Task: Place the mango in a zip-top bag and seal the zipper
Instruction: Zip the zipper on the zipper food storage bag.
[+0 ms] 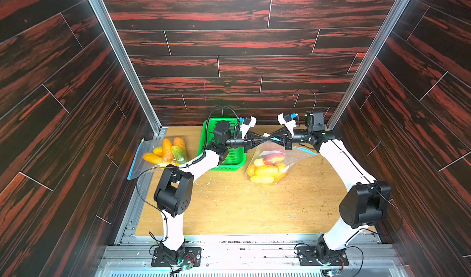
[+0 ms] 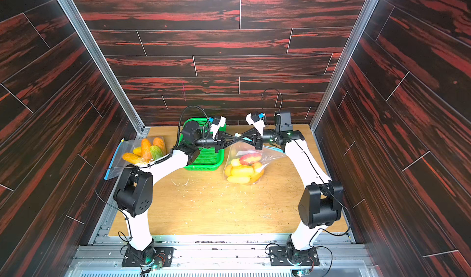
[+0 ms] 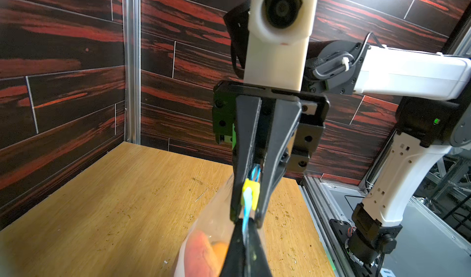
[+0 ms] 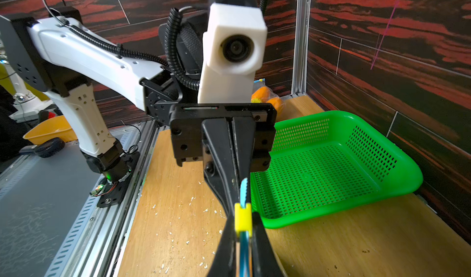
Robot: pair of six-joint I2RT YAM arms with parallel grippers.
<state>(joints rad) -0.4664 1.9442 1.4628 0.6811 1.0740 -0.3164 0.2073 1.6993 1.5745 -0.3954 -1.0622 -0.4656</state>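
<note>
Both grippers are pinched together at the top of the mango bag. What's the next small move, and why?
Probably draw the right gripper back toward its own side, dragging the yellow slider along the blue zipper strip while the left gripper anchors it. Both are shut there, the mangoes are in the bag, and more strip runs under the right arm.

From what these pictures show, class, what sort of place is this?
Likely a robot test cell: left arm and right arm bolted to aluminium rails, wood-pattern walls, a plywood tabletop with a zip-top bag of mangoes.
</note>
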